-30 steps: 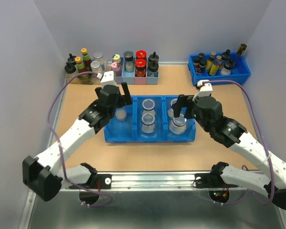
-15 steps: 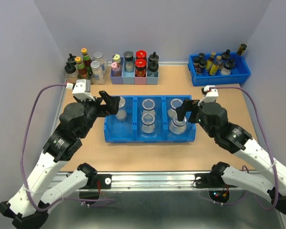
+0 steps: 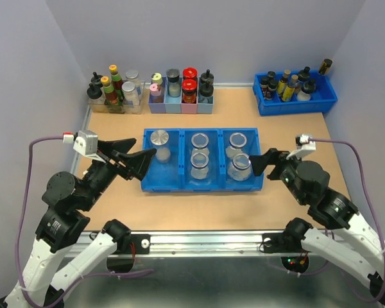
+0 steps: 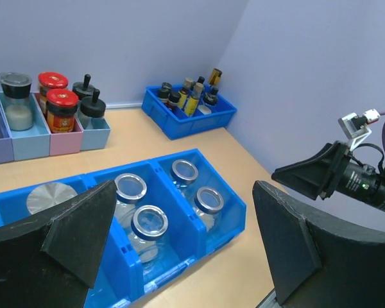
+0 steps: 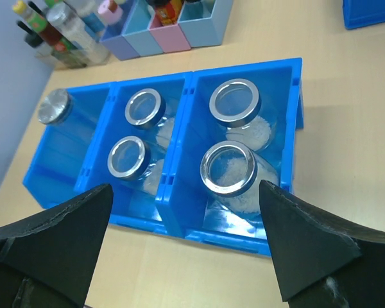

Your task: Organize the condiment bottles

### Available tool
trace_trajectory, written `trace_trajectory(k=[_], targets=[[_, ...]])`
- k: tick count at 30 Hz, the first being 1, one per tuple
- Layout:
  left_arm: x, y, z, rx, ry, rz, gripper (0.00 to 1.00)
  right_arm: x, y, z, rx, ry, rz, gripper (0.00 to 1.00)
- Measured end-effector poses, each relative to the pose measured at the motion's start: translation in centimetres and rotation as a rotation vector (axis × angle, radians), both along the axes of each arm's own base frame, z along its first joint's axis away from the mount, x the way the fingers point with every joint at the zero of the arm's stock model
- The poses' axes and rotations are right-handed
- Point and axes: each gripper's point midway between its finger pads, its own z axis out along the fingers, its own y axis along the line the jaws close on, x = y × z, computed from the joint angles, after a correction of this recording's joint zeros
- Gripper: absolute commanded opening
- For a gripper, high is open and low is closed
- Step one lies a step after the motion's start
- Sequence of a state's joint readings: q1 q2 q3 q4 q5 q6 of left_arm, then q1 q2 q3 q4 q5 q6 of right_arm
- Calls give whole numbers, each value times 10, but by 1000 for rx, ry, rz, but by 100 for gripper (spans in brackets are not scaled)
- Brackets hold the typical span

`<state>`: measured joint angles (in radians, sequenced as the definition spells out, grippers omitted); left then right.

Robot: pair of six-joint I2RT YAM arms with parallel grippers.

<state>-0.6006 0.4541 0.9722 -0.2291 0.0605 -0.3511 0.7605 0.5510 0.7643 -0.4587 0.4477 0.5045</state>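
Plainly, five short clear glass jars (image 3: pixel 199 159) stand upright in the blue three-compartment plastic tray (image 3: pixel 202 188), between the left gripper (image 3: pixel 140 156) and right gripper (image 3: pixel 262 160), both wide open and empty; the silver-lidded jar (image 3: pixel 159 138) lies nearest the left.

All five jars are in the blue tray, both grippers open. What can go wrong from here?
1. The left gripper hangs high above the table; a careless swing down might shove the tray.
2. The front right jar and three others have clear-topped lids, and whitish contents show inside; a bump could topple them.
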Motion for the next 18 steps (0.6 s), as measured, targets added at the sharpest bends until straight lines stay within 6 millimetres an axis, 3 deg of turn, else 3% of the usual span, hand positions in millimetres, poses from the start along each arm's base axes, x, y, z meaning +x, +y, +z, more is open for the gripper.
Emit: trace_trajectory(k=[8, 18], targets=[[-7, -3, 7, -9, -35, -37, 99, -25, -24, 21, 157, -108, -15, 100], [-7, -3, 9, -15, -44, -35, 99, -27, -27, 9, 185, -82, -37, 100]])
